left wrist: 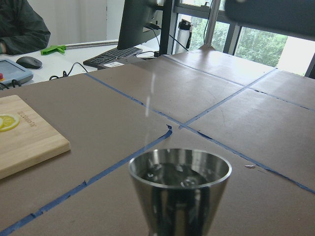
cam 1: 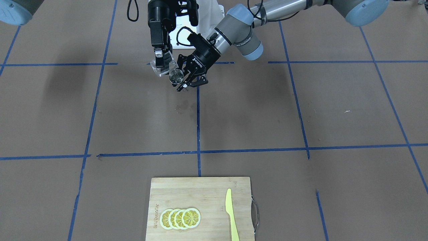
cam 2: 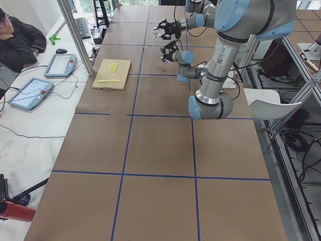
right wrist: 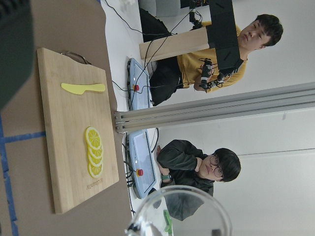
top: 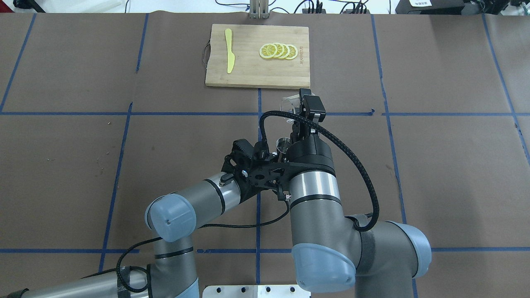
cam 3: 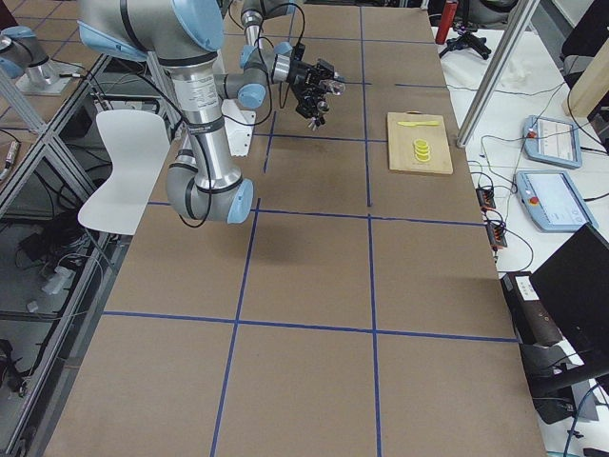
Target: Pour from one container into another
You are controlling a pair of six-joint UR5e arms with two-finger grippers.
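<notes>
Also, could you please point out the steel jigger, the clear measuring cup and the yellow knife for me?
steel jigger [left wrist: 179, 196]: left wrist view, on the outer wall of its upper cone.
clear measuring cup [cam 1: 160, 71]: front-facing view, on its tilted clear wall.
yellow knife [cam 1: 229, 205]: front-facing view, on the blade.

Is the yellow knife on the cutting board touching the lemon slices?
No, the yellow knife lies apart from the lemon slices, with bare cutting board between them.

ROBOTIQ marks the left pincer [cam 1: 183, 81]; lettering on the cutting board [cam 1: 200, 190] is illegible.
</notes>
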